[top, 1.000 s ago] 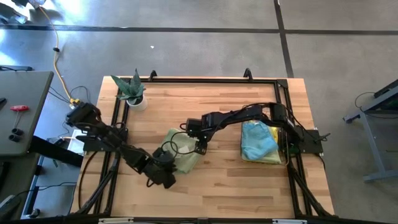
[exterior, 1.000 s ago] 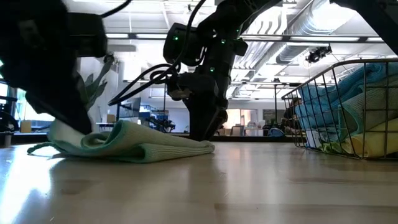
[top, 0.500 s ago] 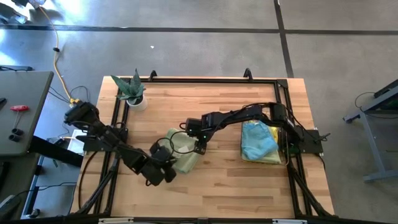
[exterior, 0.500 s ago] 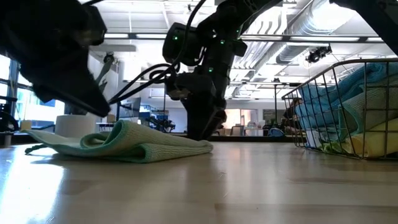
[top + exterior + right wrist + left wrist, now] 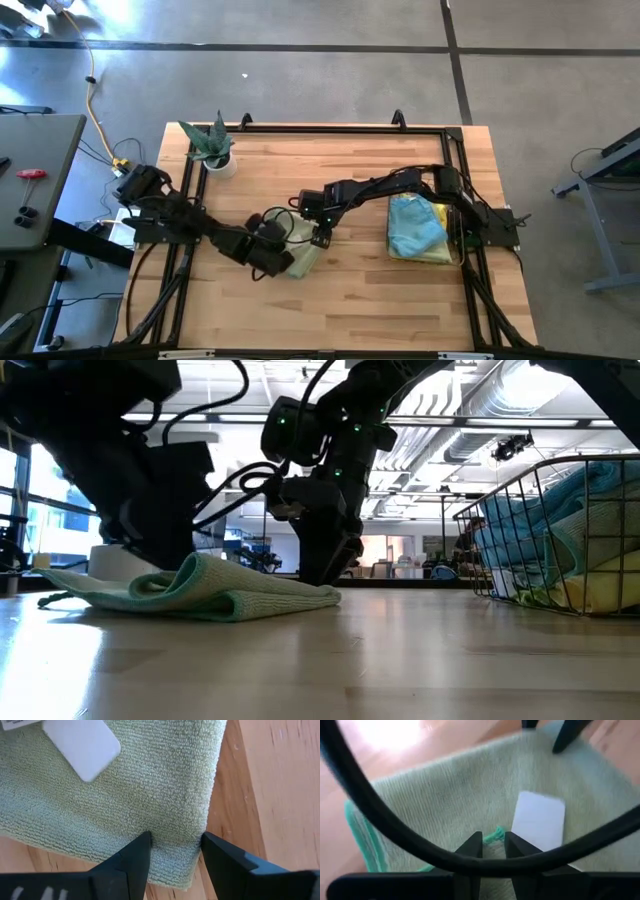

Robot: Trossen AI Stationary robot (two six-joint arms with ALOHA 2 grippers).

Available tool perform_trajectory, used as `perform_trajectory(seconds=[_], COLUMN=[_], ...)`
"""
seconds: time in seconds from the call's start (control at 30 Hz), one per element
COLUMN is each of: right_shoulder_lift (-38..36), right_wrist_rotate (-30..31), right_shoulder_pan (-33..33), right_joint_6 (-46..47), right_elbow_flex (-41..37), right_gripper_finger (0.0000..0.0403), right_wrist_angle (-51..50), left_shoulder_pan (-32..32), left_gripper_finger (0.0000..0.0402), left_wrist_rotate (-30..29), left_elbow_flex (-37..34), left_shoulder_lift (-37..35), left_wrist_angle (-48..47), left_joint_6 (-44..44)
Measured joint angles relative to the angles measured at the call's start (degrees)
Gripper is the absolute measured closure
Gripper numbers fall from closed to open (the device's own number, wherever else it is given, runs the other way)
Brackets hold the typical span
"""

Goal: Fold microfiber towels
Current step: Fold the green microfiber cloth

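A pale green microfiber towel (image 5: 303, 252) with a teal seam lies bunched on the wooden table (image 5: 380, 290), a rounded fold (image 5: 235, 600) facing the near side. My left gripper (image 5: 493, 845) hangs low over it, shut on a bit of its teal seam, close to a white label (image 5: 540, 820). My right gripper (image 5: 175, 847) points steeply down at the towel's right end (image 5: 325, 592), its fingers apart. Blue and yellow towels (image 5: 415, 225) fill the wire basket (image 5: 500, 510) at the right. My left gripper pinches a small piece of the towel's teal-stitched edge (image 5: 496, 833) between its two fingertips, coming slanting down from the table's left. The rest of the towel lies slack on the table below. My right gripper's spread fingertips (image 5: 135, 851) stand on the towel's top layer next to its edge (image 5: 212, 815), coming from above; the cloth lies flat between them.
A potted plant (image 5: 212, 148) in a white pot stands at the far left corner. The black frame rail (image 5: 320, 128) runs along the table's far edge. Bare wood (image 5: 350, 290) shows in front of the towel and between it and the basket.
My left gripper has gone toward the table's far edge and toward my right gripper, over the towel, and has tipped further. The towel's left end, raised beside the gripper a second ago, now lies low on the table. My right gripper has kept still.
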Motion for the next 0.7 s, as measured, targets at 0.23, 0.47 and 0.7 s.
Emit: perform_trajectory(seconds=[0.23, 0.47, 0.7], right_shoulder_lift=[0.0, 0.0, 0.1], right_wrist_rotate=[-0.2, -0.6, -0.7], right_shoulder_pan=[-0.3, -0.7, -0.9], right_joint_6=[-0.5, -1.0, -1.9], right_elbow_flex=[0.0, 0.0, 0.0], right_gripper_finger=[0.0231, 0.0231, 0.0231], right_wrist_angle=[0.0, -0.3, 0.1], left_shoulder_pan=[-2.9, -10.1, -14.9], left_gripper_finger=[0.0328, 0.0328, 0.0328], left_wrist_rotate=[10.9, 14.7, 3.5], left_elbow_flex=[0.1, 0.7, 1.6], left_shoulder_lift=[-2.1, -9.2, -14.9], left_wrist_angle=[-7.3, -13.9, -13.3], left_joint_6=[-3.5, -12.4, -15.5])
